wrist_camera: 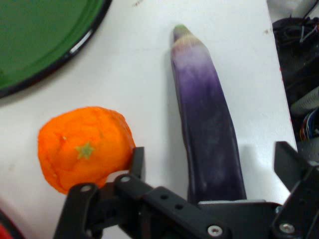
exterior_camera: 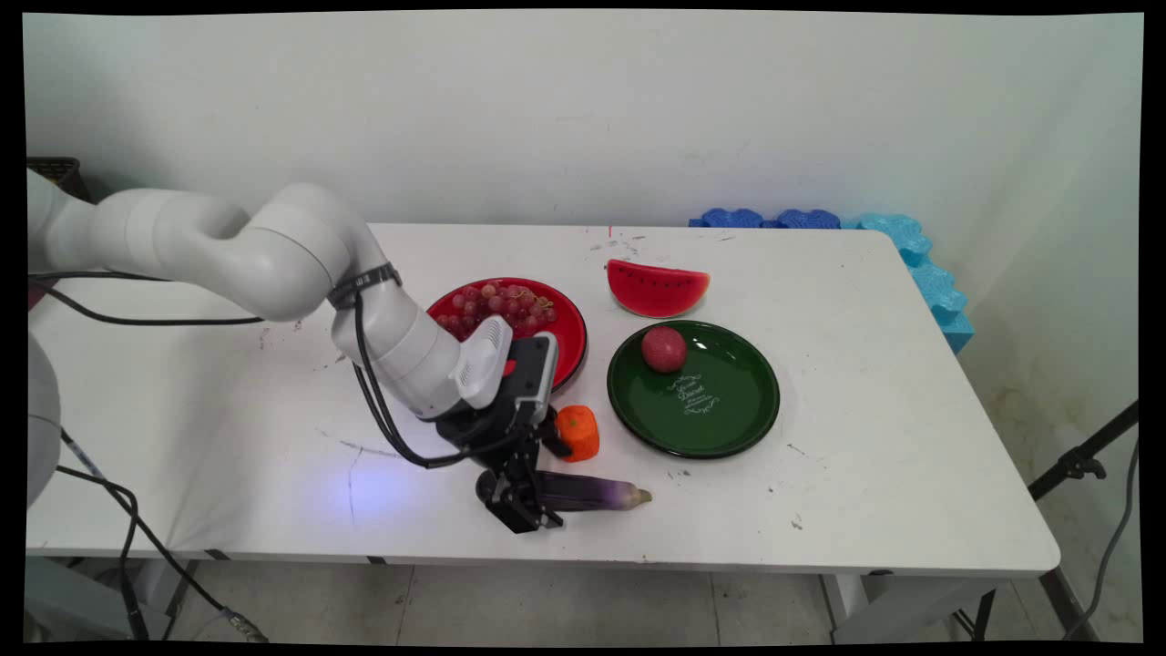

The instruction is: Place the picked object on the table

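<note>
The gripper [exterior_camera: 521, 507] is low over the near edge of the white table [exterior_camera: 874, 437], its fingers spread apart on either side of the purple eggplant [exterior_camera: 592, 493], which lies flat on the tabletop with its pale green-tipped end pointing toward the right of the main view. In the hand view the eggplant [wrist_camera: 207, 124] runs up between the two fingers [wrist_camera: 137, 162]; contact with either finger cannot be confirmed. An orange persimmon-like fruit [exterior_camera: 578, 431] sits just beside the gripper's far side, close to one finger. Beyond it stands a dark green plate [exterior_camera: 720, 410] carrying a small red fruit [exterior_camera: 664, 349]. A red plate [exterior_camera: 565, 319] with a bunch of red grapes [exterior_camera: 496, 307] is partly behind the arm. A watermelon slice [exterior_camera: 658, 288] rests on the table behind the green plate
</note>
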